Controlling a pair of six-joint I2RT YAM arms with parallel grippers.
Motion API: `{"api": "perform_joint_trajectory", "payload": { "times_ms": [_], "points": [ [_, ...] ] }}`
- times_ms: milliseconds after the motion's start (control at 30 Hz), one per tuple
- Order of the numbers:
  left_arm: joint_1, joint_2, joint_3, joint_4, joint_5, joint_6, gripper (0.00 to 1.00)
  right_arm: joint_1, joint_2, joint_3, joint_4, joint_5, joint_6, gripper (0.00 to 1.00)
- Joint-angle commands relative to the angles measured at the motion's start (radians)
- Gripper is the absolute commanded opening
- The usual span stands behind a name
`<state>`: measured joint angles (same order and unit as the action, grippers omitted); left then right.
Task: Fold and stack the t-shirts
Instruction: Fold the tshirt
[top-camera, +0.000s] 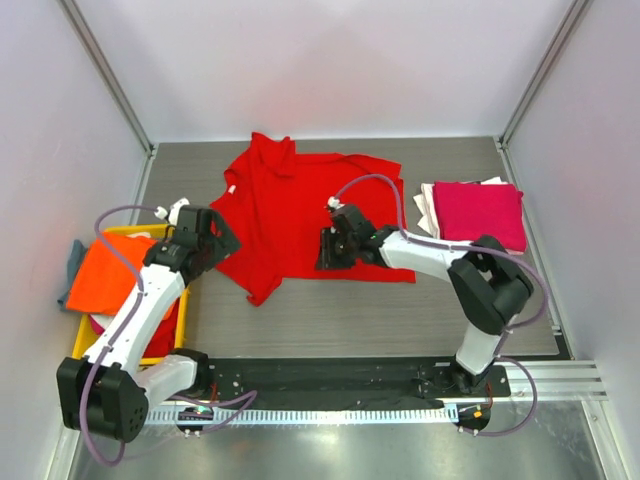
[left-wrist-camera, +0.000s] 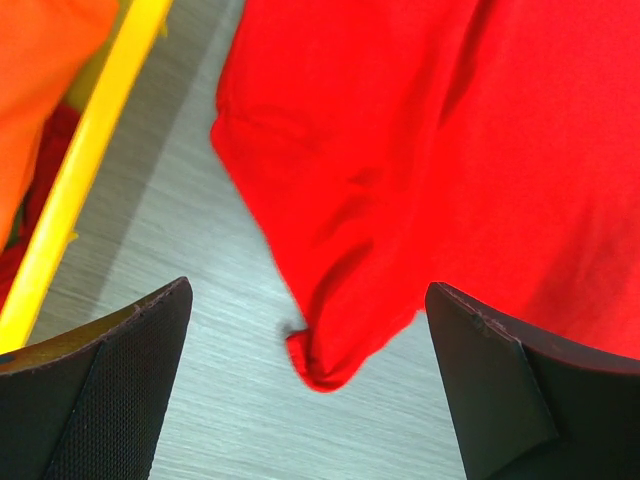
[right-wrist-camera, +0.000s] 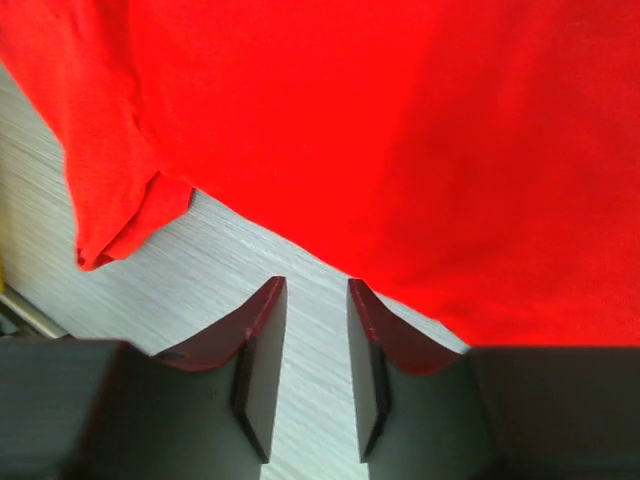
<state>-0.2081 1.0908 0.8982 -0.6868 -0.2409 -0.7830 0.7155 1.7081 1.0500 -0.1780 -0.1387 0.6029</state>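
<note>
My left gripper hangs wide open over the near-left sleeve of the red t-shirt, beside the yellow crate. My right gripper is narrowed to a slit holding nothing at the shirt's near hem. The shirt lies spread mid-table, and a folded magenta t-shirt sits by the far right corner.
</note>
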Motion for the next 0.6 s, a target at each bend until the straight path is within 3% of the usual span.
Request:
{"api": "perform_joint_trajectory", "payload": {
  "times_ms": [0,300,567],
  "points": [
    [0.001,-0.031,-0.079,0.095,0.020,-0.036,1.00,0.025,0.069,0.091,0.043,0.011,-0.026,0.36],
    [0.001,-0.094,-0.211,0.205,0.117,-0.021,1.00,0.012,0.218,0.188,-0.052,0.131,-0.089,0.17],
    [0.001,-0.083,-0.225,0.202,0.129,0.016,1.00,-0.083,0.222,0.147,-0.084,0.232,-0.086,0.07]
  ]
}}
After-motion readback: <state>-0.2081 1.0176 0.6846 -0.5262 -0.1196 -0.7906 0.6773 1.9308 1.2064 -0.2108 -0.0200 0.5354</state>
